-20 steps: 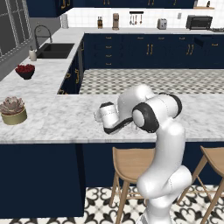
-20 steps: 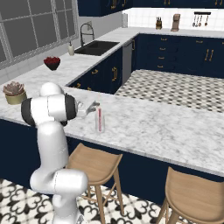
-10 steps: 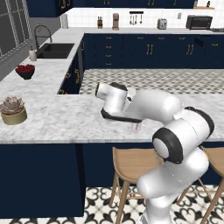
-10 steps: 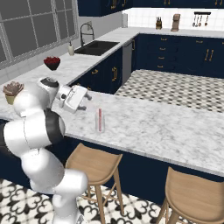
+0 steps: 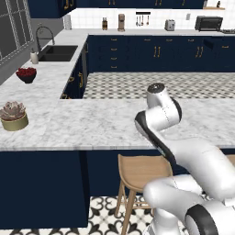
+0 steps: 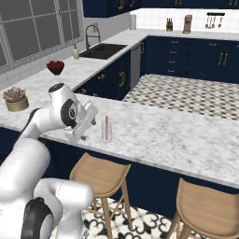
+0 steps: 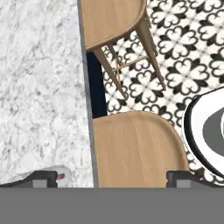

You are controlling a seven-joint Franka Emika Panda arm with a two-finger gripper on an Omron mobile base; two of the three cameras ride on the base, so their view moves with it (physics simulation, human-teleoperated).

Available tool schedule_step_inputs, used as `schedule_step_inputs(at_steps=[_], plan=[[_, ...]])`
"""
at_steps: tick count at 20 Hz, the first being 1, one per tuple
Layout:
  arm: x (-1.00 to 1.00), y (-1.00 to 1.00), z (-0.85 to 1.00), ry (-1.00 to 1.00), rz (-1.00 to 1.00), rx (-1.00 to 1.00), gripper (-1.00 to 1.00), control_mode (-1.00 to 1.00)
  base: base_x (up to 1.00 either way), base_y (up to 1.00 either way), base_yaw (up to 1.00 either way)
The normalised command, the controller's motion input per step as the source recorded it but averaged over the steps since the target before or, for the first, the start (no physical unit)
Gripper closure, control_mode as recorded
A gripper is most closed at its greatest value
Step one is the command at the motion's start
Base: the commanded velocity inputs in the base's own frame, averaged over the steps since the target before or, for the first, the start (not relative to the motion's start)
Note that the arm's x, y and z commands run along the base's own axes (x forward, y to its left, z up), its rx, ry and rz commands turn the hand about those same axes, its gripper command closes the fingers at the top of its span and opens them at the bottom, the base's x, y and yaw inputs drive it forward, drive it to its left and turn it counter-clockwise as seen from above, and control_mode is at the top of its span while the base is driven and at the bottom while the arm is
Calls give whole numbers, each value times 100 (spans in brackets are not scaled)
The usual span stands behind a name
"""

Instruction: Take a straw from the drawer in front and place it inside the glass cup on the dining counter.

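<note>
Below, each label marks 1 item.
Counter [image 6: 186, 135]: marbled slab over a navy base; every place below is given relative to it.
Cup [image 6: 107, 129]: clear tumbler upright on the counter, near its stool-side edge.
Straw [image 6: 106, 127]: pink-red stick standing inside the cup.
Gripper [image 6: 80, 133]: just beside the cup, apart from it, over the same edge; jaws released and spread wide, grasping nothing.
Fingertips [image 7: 43, 178]: 2 dark tips in the hand view, 1 over the marble, 1 over a stool seat.
Stools [image 6: 99, 173]: 2 wooden seats below the counter's overhang.
Succulent [image 5: 13, 115]: potted, at the counter's far left end.
</note>
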Motion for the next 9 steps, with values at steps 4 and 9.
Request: schedule_step_inputs(at_steps=[4, 9], plan=[[-100, -28, -37, -45, 8, 84, -100, -100, 0, 0, 0], [-100, -27, -51, -51, 10, 75, -100, -100, 0, 0, 0]])
